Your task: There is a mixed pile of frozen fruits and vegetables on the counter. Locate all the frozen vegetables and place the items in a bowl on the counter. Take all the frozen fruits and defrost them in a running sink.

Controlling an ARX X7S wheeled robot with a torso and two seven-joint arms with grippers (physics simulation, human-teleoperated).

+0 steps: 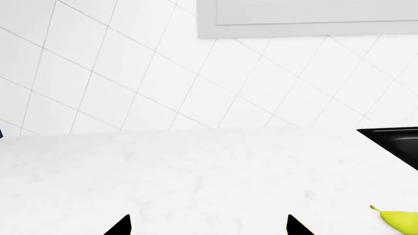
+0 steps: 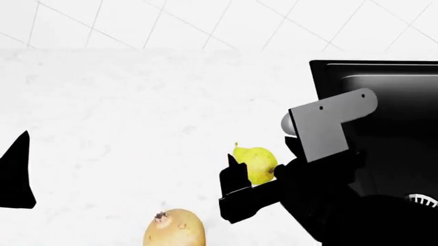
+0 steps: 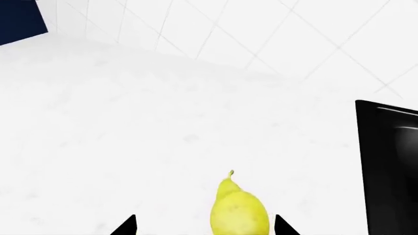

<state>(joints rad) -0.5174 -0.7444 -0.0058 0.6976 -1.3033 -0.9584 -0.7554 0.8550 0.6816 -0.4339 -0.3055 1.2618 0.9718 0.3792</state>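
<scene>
Left black gripper [image 2: 17, 174] sits far left over the smooth white mottled counter [image 2: 123, 113], jaws wide, empty. Rounded tan-yellow fruit with brown tip [image 2: 175, 228] near centre. Yellow short-stemmed pear [image 2: 255, 163] between right black gripper [image 3: 203, 226] fingers, jaws wide. Glossy black sink [image 2: 383, 102] far right.

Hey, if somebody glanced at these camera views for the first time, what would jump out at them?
Probably the yellow pear with a short stem, lying on the smooth white counter between the open black fingers of the right gripper. Next, the glossy black sink set into the counter beyond that arm, and a rounded tan-yellow fruit with a small brown tip nearer the robot.
</scene>
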